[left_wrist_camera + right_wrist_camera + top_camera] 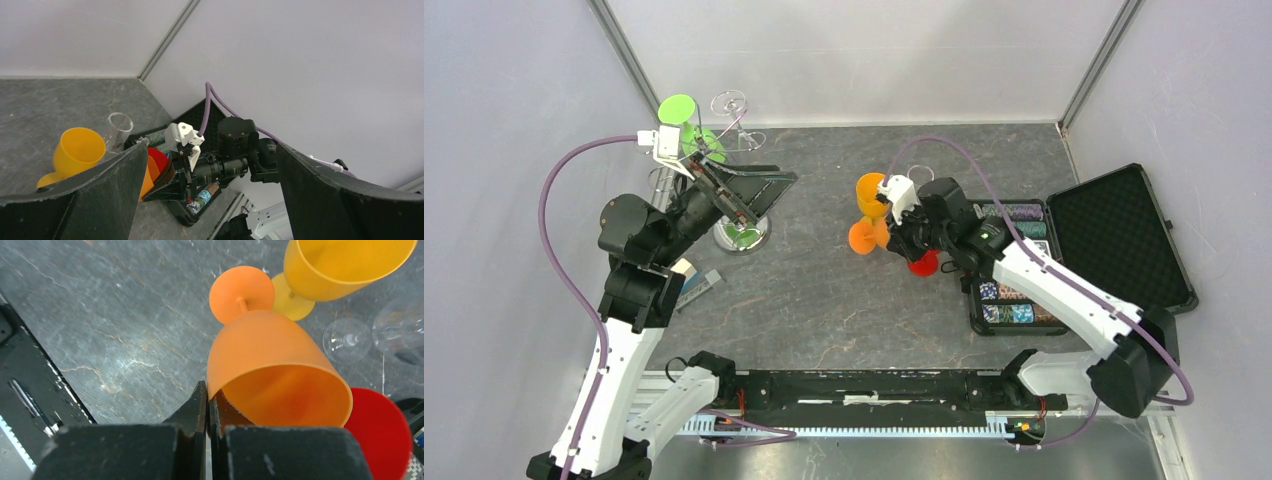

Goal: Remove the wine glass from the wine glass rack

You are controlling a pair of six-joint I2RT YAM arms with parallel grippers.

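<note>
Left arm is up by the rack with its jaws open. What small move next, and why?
Probably turn the left jaws toward the green glass hanging on the rack. They are open and empty, and the left wrist view faces the right arm, not the rack, so nothing is lined up to grip. The right jaws pinch the orange glass.

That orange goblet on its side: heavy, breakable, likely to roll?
The orange goblet looks like matte plastic, so probably light and unlikely to shatter. The right gripper seems to pinch only its thin rim, so it may flex or swivel. Left on its round bowl, it would likely roll in an arc.
</note>
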